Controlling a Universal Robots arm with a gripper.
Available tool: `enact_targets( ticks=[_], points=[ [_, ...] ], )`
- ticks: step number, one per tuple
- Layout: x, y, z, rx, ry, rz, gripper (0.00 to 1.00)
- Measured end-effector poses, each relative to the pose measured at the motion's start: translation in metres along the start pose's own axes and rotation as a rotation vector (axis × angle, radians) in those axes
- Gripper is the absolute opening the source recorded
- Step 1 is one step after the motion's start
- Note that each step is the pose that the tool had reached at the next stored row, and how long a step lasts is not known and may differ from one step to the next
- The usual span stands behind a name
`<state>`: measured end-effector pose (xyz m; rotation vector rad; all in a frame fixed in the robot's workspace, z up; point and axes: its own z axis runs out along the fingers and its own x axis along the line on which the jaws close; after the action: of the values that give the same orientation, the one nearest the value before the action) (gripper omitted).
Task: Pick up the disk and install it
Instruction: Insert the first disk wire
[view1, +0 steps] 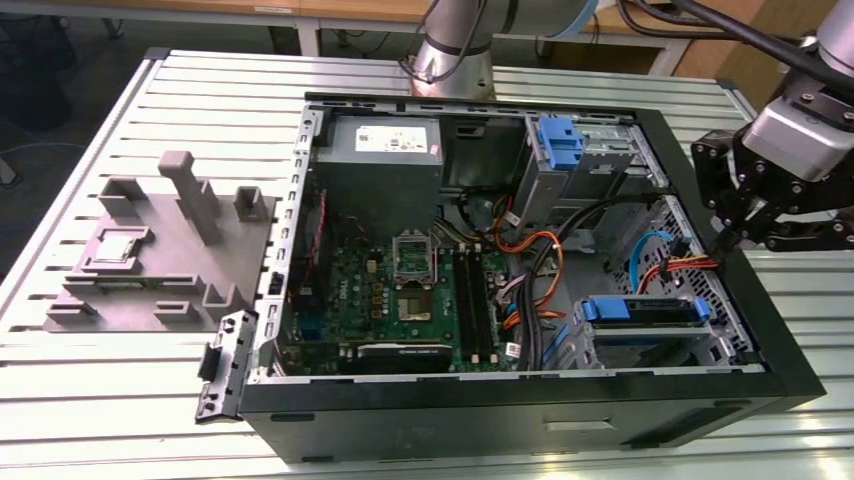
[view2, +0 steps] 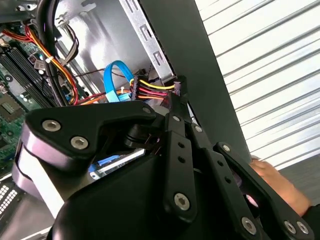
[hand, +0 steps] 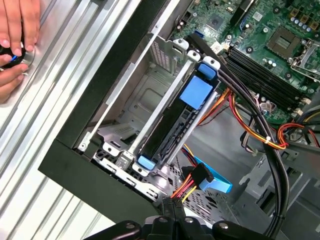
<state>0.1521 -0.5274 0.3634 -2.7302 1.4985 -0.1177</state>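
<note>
Gripper (view1: 731, 225) hovers at computer case (view1: 694, 400) right edge, fingers closed. Disk (hand: 172, 127) apparently seated in drive bay (hand: 125, 160), blue carrier showing.

I see the open computer case (hand: 95, 145) on the slatted table (hand: 65, 65); a blue-tabbed drive carrier (hand: 175, 120) sits in the bay near its corner; a person's hand (hand: 17, 35) rests on the table beside it.
</note>
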Motion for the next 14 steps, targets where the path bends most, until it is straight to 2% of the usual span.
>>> enact_targets(
  ticks=[1, 2, 4, 5, 8, 12, 14],
  points=[
    [0.0000, 0.0000, 0.0000, 0.0000, 0.0000, 0.000, 0.11],
    [0.0000, 0.0000, 0.0000, -0.0001, 0.0001, 0.000, 0.17],
    [0.0000, 0.0000, 0.0000, 0.0000, 0.0001, -0.003, 0.17],
    [0.0000, 0.0000, 0.0000, 0.0002, 0.0001, -0.006, 0.24],
    [0.0000, 0.0000, 0.0002, 0.0023, 0.0002, -0.027, 0.24],
    [-0.0001, 0.0000, 0.0008, 0.0113, 0.0009, -0.082, 0.24],
    [0.0000, 0.0000, 0.0010, 0.0190, 0.0050, -0.106, 0.24]
  ],
)
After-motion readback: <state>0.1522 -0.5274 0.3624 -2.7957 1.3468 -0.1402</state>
